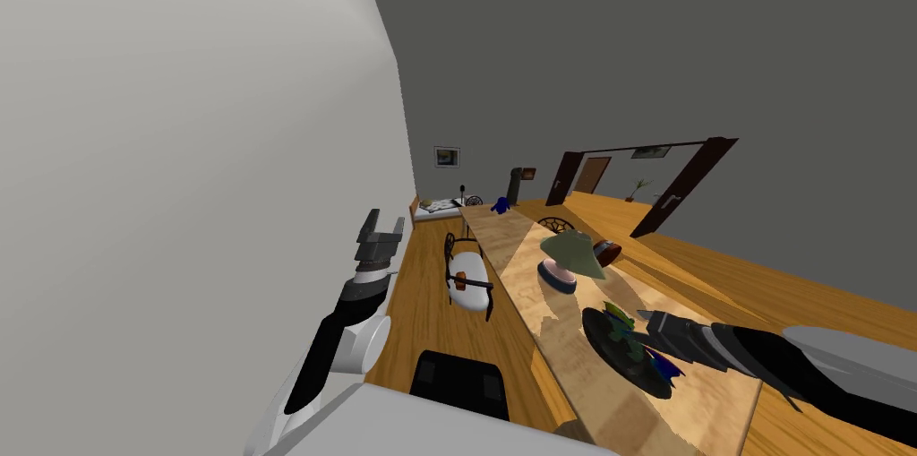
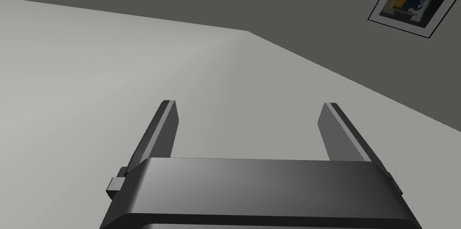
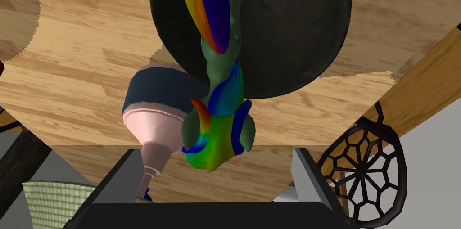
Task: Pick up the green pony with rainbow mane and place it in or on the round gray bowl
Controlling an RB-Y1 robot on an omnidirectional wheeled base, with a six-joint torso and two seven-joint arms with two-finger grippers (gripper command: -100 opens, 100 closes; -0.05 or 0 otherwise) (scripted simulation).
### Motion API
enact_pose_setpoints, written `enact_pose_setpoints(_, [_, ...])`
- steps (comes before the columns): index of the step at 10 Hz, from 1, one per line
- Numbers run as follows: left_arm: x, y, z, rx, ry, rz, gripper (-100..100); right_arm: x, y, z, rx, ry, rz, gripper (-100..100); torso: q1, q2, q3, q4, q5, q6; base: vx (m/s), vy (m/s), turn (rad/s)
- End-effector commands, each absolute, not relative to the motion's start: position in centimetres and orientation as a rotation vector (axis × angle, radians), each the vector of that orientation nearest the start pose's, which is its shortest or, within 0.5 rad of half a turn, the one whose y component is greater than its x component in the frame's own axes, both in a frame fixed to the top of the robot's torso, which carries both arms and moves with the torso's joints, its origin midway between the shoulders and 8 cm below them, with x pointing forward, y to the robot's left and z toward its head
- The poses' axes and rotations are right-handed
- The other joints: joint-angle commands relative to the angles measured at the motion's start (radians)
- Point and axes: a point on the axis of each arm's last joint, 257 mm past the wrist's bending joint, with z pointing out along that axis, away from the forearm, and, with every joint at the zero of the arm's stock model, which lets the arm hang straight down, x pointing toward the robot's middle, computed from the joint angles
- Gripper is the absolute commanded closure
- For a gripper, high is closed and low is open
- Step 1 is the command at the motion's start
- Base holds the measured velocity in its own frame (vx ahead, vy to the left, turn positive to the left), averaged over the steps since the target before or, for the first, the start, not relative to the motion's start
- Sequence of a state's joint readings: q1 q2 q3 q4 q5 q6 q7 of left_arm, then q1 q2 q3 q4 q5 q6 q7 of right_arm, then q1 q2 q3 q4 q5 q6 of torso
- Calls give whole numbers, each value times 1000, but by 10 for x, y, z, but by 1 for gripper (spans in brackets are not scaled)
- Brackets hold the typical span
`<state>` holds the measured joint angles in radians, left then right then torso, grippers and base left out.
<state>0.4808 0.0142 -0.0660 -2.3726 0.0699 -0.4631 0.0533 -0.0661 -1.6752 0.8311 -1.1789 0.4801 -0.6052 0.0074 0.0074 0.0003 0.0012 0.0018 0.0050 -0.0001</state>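
The green pony (image 3: 215,118) with its rainbow mane is just beyond the fingers of my right gripper (image 3: 215,153). The gripper is open and neither finger touches the pony. The pony's far end reaches over the round dark grey bowl (image 3: 292,28), which sits on the wooden table (image 3: 81,78). In the head view the pony (image 1: 621,327) lies in the bowl (image 1: 618,359) at the table's near end, with my right gripper (image 1: 647,318) just beside it. My left gripper (image 1: 381,234) is raised by the white wall, and its fingers (image 2: 167,123) stand open with nothing between them.
A lamp (image 1: 570,259) with a greenish shade and a pink base (image 3: 155,118) stands on the long table beyond the bowl, with a dark red object (image 1: 609,253) next to it. A white chair (image 1: 468,285) and a black seat (image 1: 458,379) stand on the left. A black wire chair (image 3: 369,172) is beside the table.
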Motion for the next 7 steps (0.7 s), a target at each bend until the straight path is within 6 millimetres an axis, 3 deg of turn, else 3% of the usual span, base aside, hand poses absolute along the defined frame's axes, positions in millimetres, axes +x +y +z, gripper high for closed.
enact_pose_setpoints(1, [333,260,63,-659,520,-1490,0,322,-617,-262,-704,2518,-82,-100,0,0,0,0,0,0,14,-4,-39])
enact_pose_setpoints(2, [333,260,63,-659,520,-1490,0,323,-615,-253,-709,2518,-77,-100,0,0,0,0,0,0,18,-4,-55])
enact_pose_setpoints(3, [333,260,63,-659,520,-1490,0,321,-617,-257,-706,2518,-83,-100,0,0,0,0,0,0,8,-2,-12])
enact_pose_setpoints(4, [333,260,63,-659,520,-1490,0,321,-616,-256,-706,2518,-80,0,0,0,0,0,0,0,0,0,0])
enact_pose_setpoints(7, [333,260,63,-659,520,-1490,0,321,-616,-256,-706,2518,-80,0,0,1,0,0,0,0,0,0,0])
